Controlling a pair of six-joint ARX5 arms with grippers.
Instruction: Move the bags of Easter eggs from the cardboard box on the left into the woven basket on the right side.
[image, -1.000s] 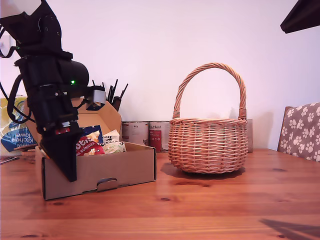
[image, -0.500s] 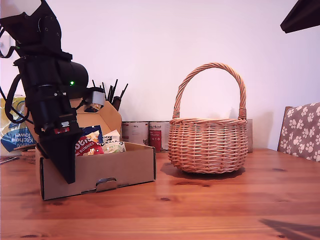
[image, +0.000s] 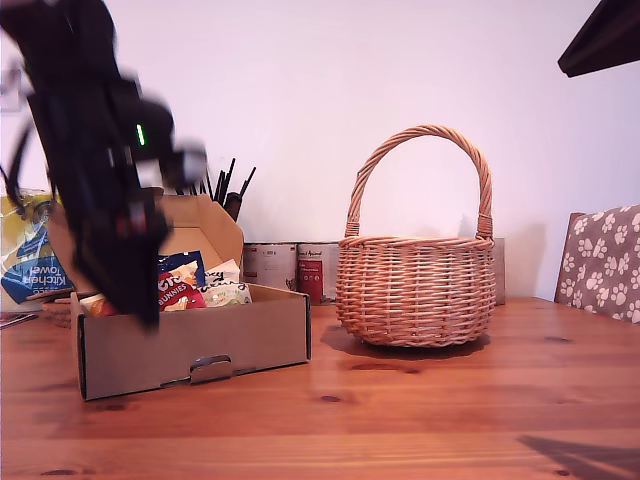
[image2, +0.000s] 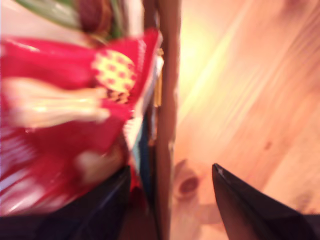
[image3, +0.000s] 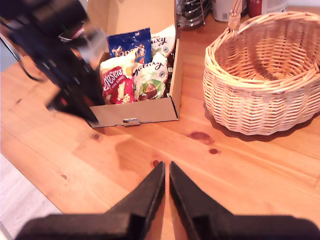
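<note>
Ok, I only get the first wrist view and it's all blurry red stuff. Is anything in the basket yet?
Observer: No. In the second wrist view, the part of the round light-brown wicker basket that shows inside holds no bags.
Operator: What else is in the box?
Observer: Beside the glossy red sweet bag, the shallow brown cardboard box holds a blue bag and at least one pale white-green bag.
Operator: And the other arm?
Observer: The second end effector is shut, above the bare wooden table, apart from the box and the basket.
</note>
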